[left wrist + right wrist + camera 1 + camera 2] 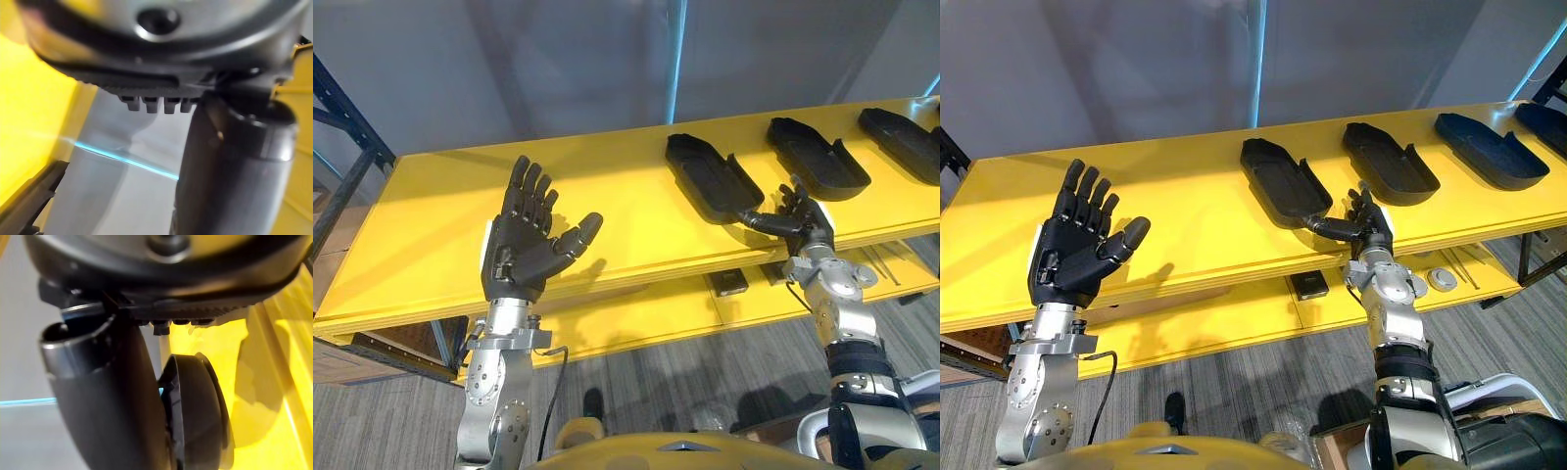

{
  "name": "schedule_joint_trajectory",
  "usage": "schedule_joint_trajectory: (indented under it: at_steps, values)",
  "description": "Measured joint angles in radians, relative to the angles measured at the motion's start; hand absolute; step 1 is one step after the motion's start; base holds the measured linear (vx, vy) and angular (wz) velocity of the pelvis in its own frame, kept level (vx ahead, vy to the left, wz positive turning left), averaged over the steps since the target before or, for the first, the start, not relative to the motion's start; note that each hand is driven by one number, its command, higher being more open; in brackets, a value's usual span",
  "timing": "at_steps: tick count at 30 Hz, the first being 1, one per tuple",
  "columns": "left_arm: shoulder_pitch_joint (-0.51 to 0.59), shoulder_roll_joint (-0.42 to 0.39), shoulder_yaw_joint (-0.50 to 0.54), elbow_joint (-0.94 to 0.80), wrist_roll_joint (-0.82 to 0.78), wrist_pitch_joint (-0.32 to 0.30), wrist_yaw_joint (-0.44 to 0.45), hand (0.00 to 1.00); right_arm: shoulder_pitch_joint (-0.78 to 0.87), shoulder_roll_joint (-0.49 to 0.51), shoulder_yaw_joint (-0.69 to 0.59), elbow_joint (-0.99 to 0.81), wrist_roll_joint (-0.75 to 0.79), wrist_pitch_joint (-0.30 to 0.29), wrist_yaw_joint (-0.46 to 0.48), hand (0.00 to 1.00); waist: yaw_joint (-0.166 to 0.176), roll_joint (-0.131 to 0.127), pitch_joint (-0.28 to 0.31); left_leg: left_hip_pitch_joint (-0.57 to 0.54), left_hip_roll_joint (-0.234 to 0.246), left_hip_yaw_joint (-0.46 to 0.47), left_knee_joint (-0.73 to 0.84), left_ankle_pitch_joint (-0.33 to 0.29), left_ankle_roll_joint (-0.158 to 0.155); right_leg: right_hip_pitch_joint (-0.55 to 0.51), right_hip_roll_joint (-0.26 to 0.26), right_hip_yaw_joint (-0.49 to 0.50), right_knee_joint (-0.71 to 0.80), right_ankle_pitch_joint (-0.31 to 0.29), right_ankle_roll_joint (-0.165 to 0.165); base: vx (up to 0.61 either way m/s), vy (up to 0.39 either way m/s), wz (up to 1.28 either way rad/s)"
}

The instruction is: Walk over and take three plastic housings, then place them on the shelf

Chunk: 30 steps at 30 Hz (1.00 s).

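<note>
Right hand met the leftmost housing on the yellow shelf.
The housing's long axis ran far-left to near-right. The thumb touched its near end, but the fingers were open. Left hand was spread wide, empty.

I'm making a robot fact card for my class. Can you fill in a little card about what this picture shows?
Place: yellow shelf
Things: black housings lying in a row on the shelf
Left robot hand: open, raised over a bare part of the shelf, holding nothing
Right robot hand: open, thumb against the near end of the leftmost housing
Lifted so far: nothing, every housing lies on the shelf
</note>
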Motion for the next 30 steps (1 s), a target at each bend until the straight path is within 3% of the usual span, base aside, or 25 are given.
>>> schedule_joint_trajectory:
  at_steps: [30]
  values:
    - [-0.002,0.000,-0.012,0.000,0.003,-0.002,-0.008,1.00,0.075,0.052,0.066,-0.135,-0.016,-0.022,0.038,1.00,0.000,0.009,0.016,0.004,0.005,0.004,0.002,-0.004,-0.005,-0.006,0.001,0.003,0.016,-0.008,-0.009,0.00,0.000,0.00]
